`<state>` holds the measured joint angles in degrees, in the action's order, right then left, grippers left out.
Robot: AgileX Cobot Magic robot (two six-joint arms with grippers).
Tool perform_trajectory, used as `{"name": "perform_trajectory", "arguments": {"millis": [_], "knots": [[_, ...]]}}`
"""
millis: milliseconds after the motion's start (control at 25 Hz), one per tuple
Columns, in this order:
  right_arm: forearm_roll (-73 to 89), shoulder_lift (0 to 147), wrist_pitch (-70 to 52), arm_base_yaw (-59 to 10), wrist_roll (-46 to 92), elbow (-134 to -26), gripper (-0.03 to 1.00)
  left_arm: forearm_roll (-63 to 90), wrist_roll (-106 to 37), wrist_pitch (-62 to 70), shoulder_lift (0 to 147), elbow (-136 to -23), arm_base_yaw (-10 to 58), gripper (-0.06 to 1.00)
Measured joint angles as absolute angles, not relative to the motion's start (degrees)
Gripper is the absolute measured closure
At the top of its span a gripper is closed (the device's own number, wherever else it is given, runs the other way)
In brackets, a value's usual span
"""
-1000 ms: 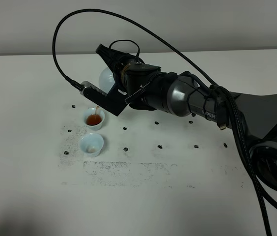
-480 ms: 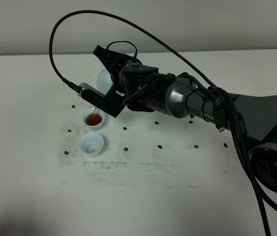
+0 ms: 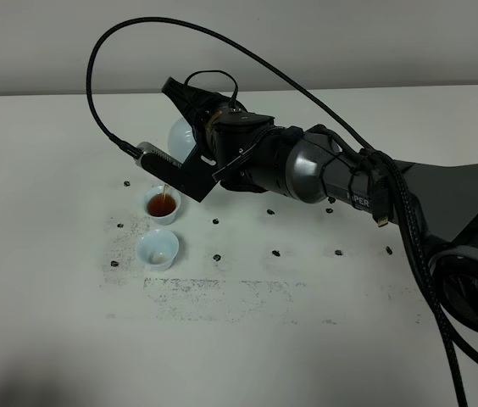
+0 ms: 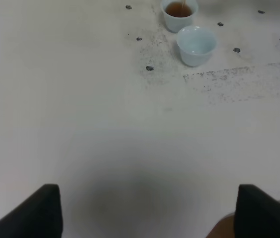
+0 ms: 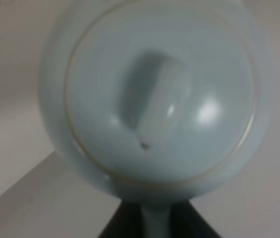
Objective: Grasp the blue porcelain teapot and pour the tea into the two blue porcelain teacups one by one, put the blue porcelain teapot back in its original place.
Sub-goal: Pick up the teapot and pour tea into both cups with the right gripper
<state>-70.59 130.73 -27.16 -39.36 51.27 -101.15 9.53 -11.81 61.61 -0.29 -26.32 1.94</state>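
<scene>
The blue porcelain teapot [image 3: 178, 134] hangs tilted above the table, held by its handle in my shut right gripper [image 3: 191, 119], which reaches across to the left. A thin brown stream runs from its spout into the farther of the two blue porcelain teacups [image 3: 162, 204], which holds brown tea. The nearer teacup [image 3: 158, 248] shows no tea. The right wrist view is filled by the teapot's lid and knob [image 5: 155, 99], with the handle between my right gripper's dark fingers [image 5: 125, 225]. The left wrist view shows both teacups, only the farther one with tea, far from my open left gripper [image 4: 150, 213].
Small dark marks [image 3: 277, 252] dot the white table [image 3: 69, 339] around the cups, with a smudged grey patch [image 3: 213, 292] in front of them. A thick black cable [image 3: 222, 38] arcs over the right arm. A wooden edge [image 4: 229, 233] shows beside the left gripper's finger.
The right gripper with the teapot has not moved and stays tilted. Tea keeps streaming into the farther cup. The cups have not moved.
</scene>
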Motion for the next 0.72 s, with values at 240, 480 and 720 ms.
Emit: {"name": "perform_trajectory", "arguments": {"millis": [240,480,720], "knots": [[-70.6,130.7,-27.2,-39.4,50.2,-101.2,0.93,9.5,-11.8,61.6,-0.3,-26.3,1.9,0.27],[-69.7,130.7,-27.2,-39.4,49.3,-101.2,0.93,9.5,-11.9,61.6,-0.3,-26.3,1.9,0.27],[-67.6,130.7,-27.2,-39.4,49.1,-101.2,0.93,9.5,-11.9,61.6,-0.3,-26.3,1.9,0.27]]}}
